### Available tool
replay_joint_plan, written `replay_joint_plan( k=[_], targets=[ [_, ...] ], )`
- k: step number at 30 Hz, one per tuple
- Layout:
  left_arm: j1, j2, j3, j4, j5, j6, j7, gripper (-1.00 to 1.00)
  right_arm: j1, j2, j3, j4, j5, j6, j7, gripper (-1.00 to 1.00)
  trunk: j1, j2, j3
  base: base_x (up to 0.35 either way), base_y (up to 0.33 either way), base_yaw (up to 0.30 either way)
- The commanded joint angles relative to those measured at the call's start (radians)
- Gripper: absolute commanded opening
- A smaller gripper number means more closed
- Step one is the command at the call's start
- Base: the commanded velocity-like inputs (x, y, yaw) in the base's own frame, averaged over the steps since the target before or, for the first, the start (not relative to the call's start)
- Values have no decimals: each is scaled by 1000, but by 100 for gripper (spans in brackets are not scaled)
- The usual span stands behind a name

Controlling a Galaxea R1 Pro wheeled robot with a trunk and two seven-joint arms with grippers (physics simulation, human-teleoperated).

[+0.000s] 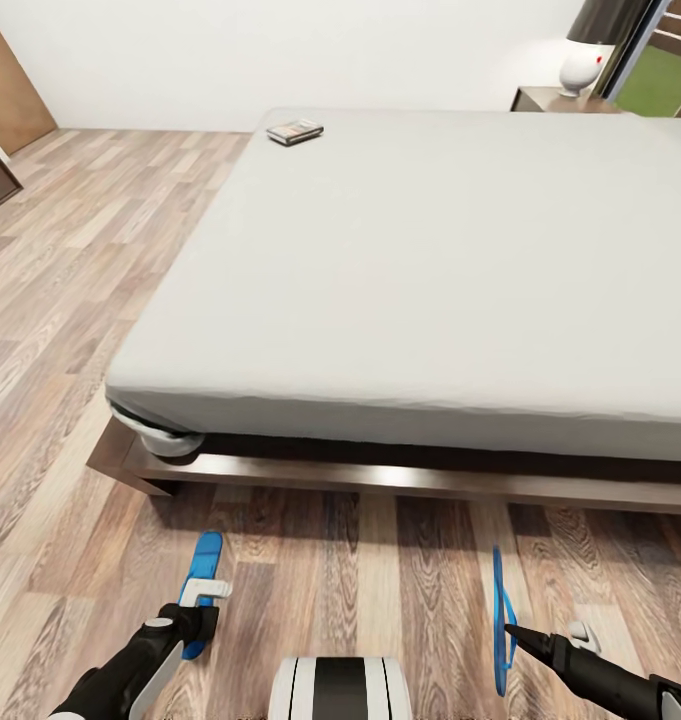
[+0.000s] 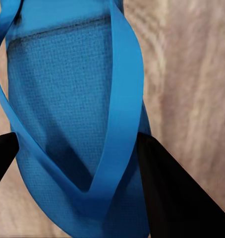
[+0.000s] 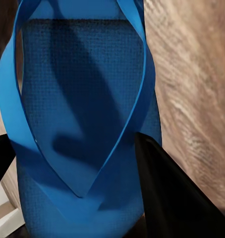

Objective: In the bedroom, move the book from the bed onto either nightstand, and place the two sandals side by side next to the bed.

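The book (image 1: 295,131) lies at the far left corner of the bed (image 1: 430,270). A dark nightstand (image 1: 550,99) stands beyond the bed's far right corner. One blue sandal (image 1: 206,556) is held up above the floor in front of the bed, and my left gripper (image 1: 198,618) is shut on its near end. In the left wrist view, dark fingers (image 2: 172,193) press both sides of that sandal (image 2: 58,89). The other sandal (image 1: 499,600) stands on edge, with my right gripper (image 1: 508,632) shut on it. The right wrist view has this sandal (image 3: 78,74) between the gripper's (image 3: 75,141) fingers.
A white lamp (image 1: 580,70) sits on the nightstand. The bed's dark wooden frame (image 1: 400,478) runs across just beyond both sandals. Wood-plank floor (image 1: 60,300) stretches along the bed's left side. My own base (image 1: 340,688) shows at the bottom centre.
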Motion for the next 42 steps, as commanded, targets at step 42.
replay_joint_plan(
  k=[42],
  targets=[
    [-1, 2, -7, -5, 9, -9, 6, -100, 0, 0, -2, 0, -4, 9, 0, -100, 9, -5, -78, 0, 0, 0]
  ],
)
